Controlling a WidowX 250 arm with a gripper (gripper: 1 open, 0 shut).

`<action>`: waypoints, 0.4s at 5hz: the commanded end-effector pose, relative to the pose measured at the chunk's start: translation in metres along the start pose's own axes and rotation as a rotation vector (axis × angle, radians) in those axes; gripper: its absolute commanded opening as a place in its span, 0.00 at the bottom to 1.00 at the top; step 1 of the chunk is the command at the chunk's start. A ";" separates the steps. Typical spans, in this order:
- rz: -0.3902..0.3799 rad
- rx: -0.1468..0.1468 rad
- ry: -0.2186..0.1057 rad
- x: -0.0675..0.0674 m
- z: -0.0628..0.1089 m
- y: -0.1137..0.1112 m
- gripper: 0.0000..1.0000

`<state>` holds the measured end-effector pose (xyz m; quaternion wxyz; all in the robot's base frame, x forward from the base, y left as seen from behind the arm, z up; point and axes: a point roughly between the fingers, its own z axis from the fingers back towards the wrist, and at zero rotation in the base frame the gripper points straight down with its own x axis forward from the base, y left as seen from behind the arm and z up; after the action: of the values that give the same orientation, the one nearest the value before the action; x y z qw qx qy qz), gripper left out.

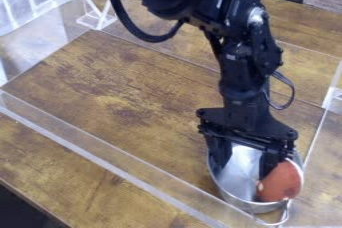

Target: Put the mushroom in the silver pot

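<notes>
silver pot (238,177): far rim behind end effector (251,150); mushroom (279,182): stem hidden

Arm, black, jointed: we see it descend from the table's far edge toward the near right corner, wrist nearly vertical. Tool (250,158): we note it pointing steeply downward, its two black fingers (214,147) spread wide apart, nothing clamped between them.
</notes>
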<state>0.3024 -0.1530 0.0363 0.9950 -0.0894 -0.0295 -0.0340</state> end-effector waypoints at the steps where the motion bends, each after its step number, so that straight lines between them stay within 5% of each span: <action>1: -0.035 -0.004 -0.019 -0.006 0.001 -0.002 1.00; 2: -0.008 0.009 -0.024 -0.005 -0.004 0.014 1.00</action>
<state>0.3042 -0.1471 0.0331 0.9939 -0.0933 -0.0503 -0.0304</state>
